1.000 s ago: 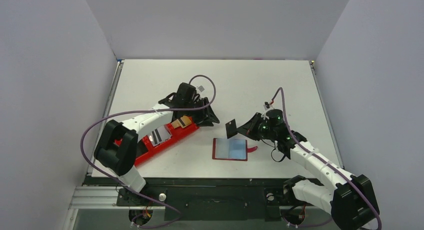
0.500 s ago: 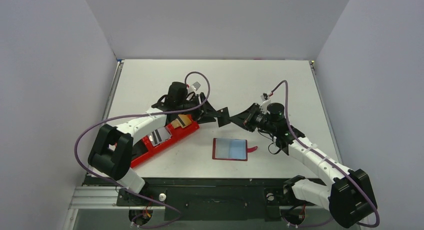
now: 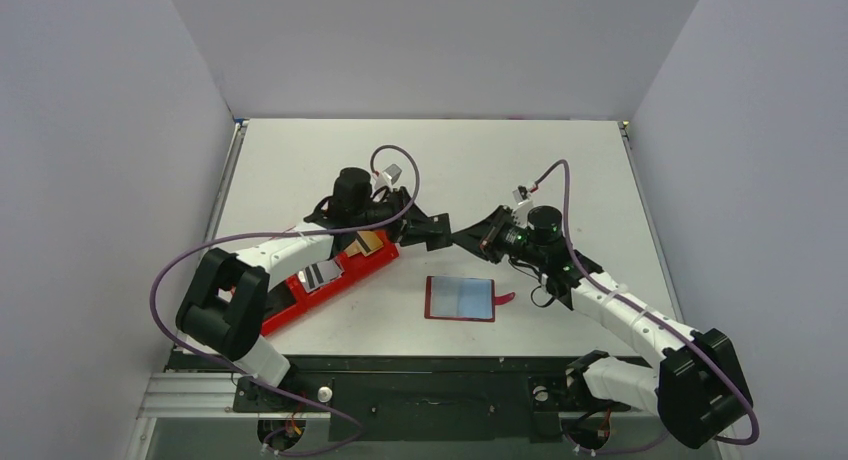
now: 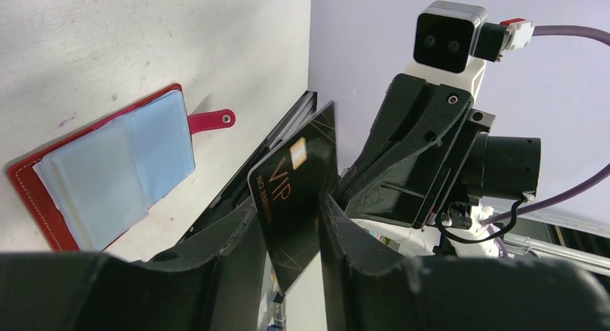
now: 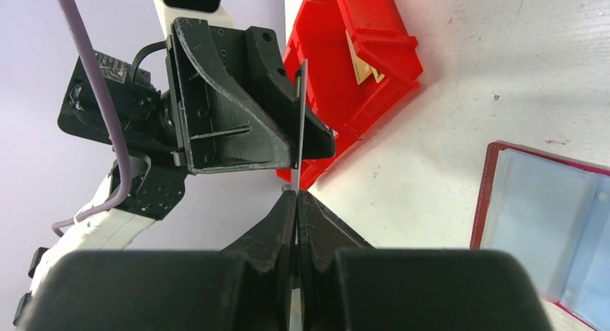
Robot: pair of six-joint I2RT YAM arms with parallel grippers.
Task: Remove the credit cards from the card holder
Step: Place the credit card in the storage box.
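Right tool (image 5: 295, 195) clamped on black credit card (image 4: 306, 151) edge; left tool (image 4: 288, 201) fingers straddle it, can't tell if gripping. Wallet (image 3: 459, 298) open flat.

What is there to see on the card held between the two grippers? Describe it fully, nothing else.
The black card is a thin, stiff-looking, glossy rectangle with a gold chip, gold "VIP" lettering, a line of digits and fine gold lines. It is held in the air off the table, tilted. The right fingers are closed on one end. The other end sits between the left fingers, though it cannot be told whether they press on it. Nothing else touches it.
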